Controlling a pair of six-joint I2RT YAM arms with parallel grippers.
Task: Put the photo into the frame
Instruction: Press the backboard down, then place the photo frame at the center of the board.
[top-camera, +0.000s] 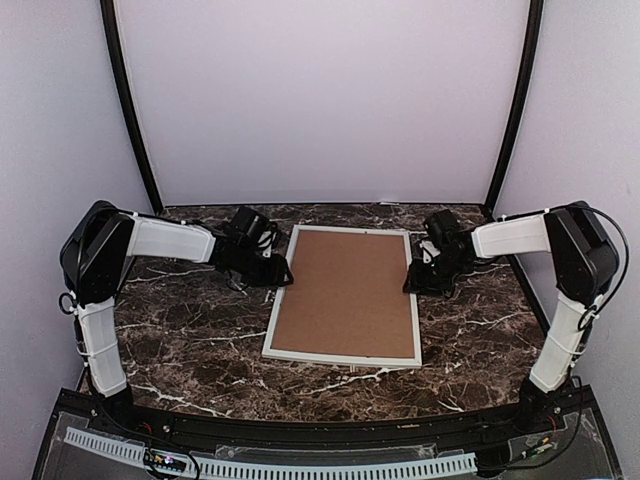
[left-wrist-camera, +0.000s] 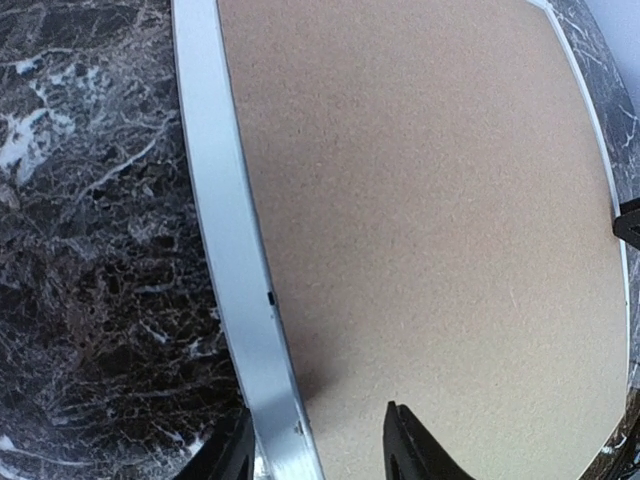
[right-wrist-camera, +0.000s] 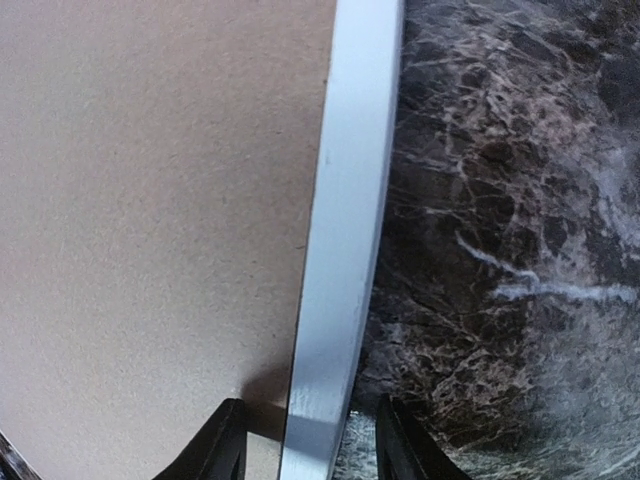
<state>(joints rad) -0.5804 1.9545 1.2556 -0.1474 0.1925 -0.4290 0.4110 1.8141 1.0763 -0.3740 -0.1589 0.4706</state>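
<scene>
1. Frame (top-camera: 343, 357) lies flat near the middle of a dark marble table (top-camera: 190, 330) veined in white. Its white rails enclose a brown cardboard sheet (top-camera: 345, 290) that fills the whole opening.
2. Pale walls close the table in at the back and on both sides, and two black poles (top-camera: 130, 110) rise from the back corners. A white perforated strip (top-camera: 300, 468) runs along the near edge.
3. The frame sits slightly askew, its near end swung a little to the left. A broad band of bare marble lies in front of it and more lies to either side, with only a narrow strip behind its far rail.
4. The left gripper (top-camera: 280, 275) reaches in to the left rail and the right gripper (top-camera: 412, 282) to the right rail, both toward the far end.
5. The left wrist view shows the left gripper (left-wrist-camera: 315, 445) partly open. It straddles the rail, one finger over marble and the other over cardboard, with a clear gap beside the rail.
6. The right wrist view shows the right gripper (right-wrist-camera: 310, 435) partly open and astride its rail in the same way. Slim gaps show on both sides, so neither gripper pinches anything.
7. Only the wrist views reveal the cardboard's fine grain and a small dark notch (left-wrist-camera: 272, 297) on the left rail's inner edge. Only the top view shows the whole outline.
</scene>
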